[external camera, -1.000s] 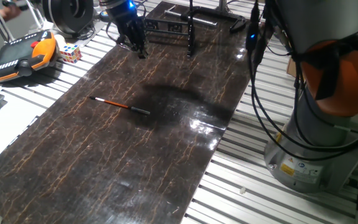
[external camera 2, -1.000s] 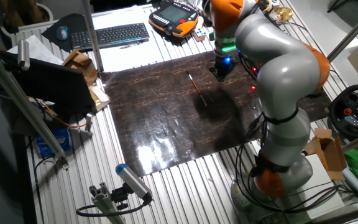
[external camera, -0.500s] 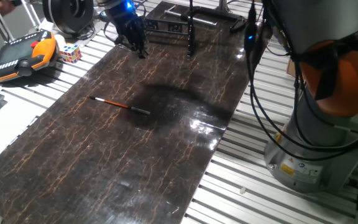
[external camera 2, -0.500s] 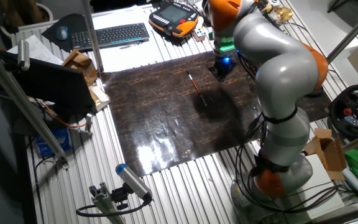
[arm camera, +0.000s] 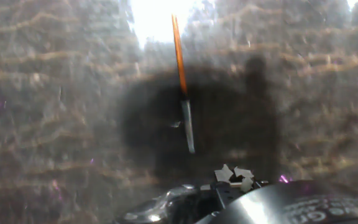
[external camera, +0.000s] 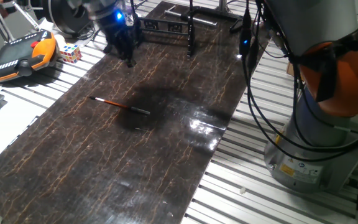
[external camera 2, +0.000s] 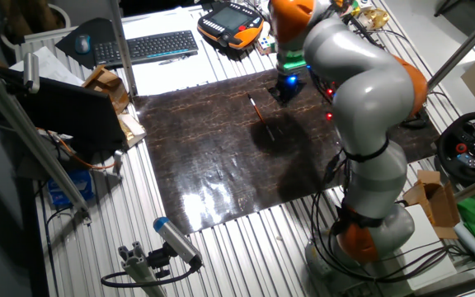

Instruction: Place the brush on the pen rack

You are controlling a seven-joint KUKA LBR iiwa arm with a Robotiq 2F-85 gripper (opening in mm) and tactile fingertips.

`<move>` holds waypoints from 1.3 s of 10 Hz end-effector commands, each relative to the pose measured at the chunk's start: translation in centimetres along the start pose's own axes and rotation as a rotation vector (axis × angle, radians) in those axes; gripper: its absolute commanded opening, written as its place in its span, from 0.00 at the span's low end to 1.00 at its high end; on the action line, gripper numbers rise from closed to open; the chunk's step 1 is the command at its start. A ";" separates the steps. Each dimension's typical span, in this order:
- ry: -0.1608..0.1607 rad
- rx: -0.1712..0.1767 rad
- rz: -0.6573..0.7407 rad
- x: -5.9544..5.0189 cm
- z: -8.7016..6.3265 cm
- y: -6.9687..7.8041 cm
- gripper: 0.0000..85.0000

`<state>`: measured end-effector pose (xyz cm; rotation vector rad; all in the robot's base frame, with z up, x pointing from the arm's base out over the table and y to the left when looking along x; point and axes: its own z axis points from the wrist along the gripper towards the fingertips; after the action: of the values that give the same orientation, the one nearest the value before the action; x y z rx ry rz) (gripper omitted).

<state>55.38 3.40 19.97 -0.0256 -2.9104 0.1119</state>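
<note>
The brush (external camera: 120, 104) lies flat on the dark marbled mat, orange handle to the left and silvery end to the right; the other fixed view shows the brush (external camera 2: 258, 109) too. My gripper (external camera: 129, 60) hangs above the mat, behind the brush and apart from it. Its fingers taper to one point and look shut on nothing. In the hand view the brush (arm camera: 183, 87) runs up the middle, ahead of the fingertips (arm camera: 224, 173). The pen rack (external camera: 190, 30), a low black frame, stands at the mat's far end.
A round black spool (external camera: 67, 12), a small colour cube (external camera: 69, 53) and an orange-black pendant (external camera: 23, 55) sit left of the mat. A keyboard (external camera 2: 147, 45) lies further off. The arm's base (external camera: 316, 124) and hanging cables (external camera: 250, 56) fill the right side.
My gripper has moved left along the far part of the mat, closer to the brush's line. The brush and the rack have stayed put.
</note>
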 end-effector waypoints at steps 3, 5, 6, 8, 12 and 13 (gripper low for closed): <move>-0.063 0.028 0.006 -1.1 3.5 1.6 0.01; -0.083 0.007 -0.005 -2.2 5.8 1.7 0.01; -0.087 -0.012 -0.004 -2.7 6.6 1.7 0.01; -0.093 -0.022 -0.004 -3.4 7.3 1.8 0.01; -0.040 -0.039 0.015 -3.6 7.3 1.8 0.01; -0.001 -0.052 0.027 -3.6 7.3 1.8 0.01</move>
<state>57.22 4.60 11.96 -0.0807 -2.9141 0.0355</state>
